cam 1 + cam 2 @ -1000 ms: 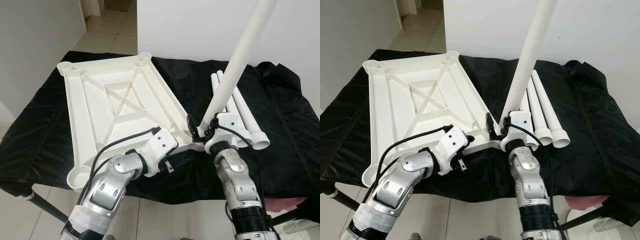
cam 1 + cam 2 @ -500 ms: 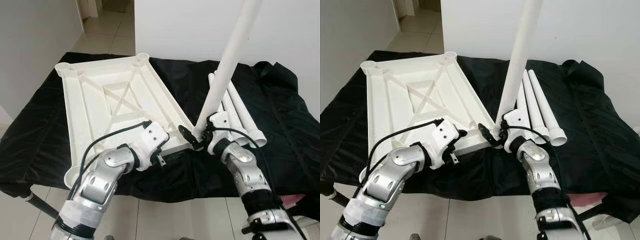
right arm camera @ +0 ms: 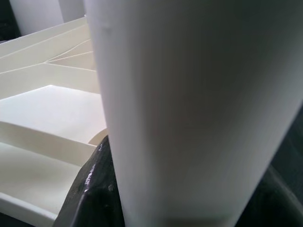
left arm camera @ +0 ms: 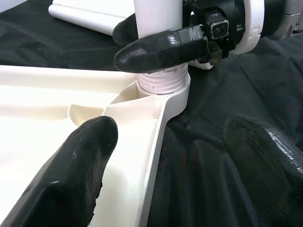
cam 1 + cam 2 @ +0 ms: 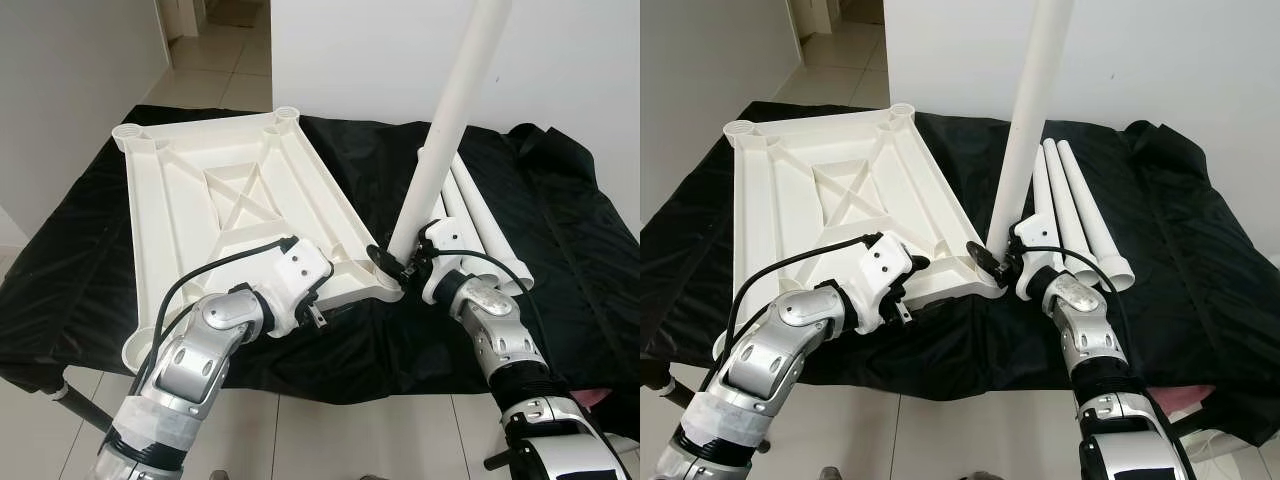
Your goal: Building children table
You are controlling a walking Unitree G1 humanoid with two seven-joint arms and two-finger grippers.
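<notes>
Left wrist view gives the clearest look at the joint: the ribbed lower end of the white leg [image 4: 158, 52] sits in the round corner socket [image 4: 176, 97] of the upturned tabletop [image 5: 230, 215], with a few ribs showing above the socket rim, so it seems only partly seated. The right gripper [image 5: 393, 262] pinches this leg just above the socket, one black finger [image 4: 161, 49] wrapped across its front. The leg's long axis rises from that corner nearly upright, tilting a little away from the tabletop towards the spare legs [image 5: 480, 225], which lie side by side on the black cloth [image 5: 560, 260] just beyond the same corner.

The left gripper [image 5: 322, 295] rests at the tabletop's near edge, right beside the socket, its fingers [image 4: 78, 177] spread, one over the tabletop's inner surface and one over the cloth, gripping nothing.

The coming move probably turns on bringing the leg's axis square to the tabletop and pressing straight down into the socket; the right arm carries that, while the left is placed to steady the tabletop.

The tabletop is white ribbed plastic with crossed braces and a round socket at each corner.
</notes>
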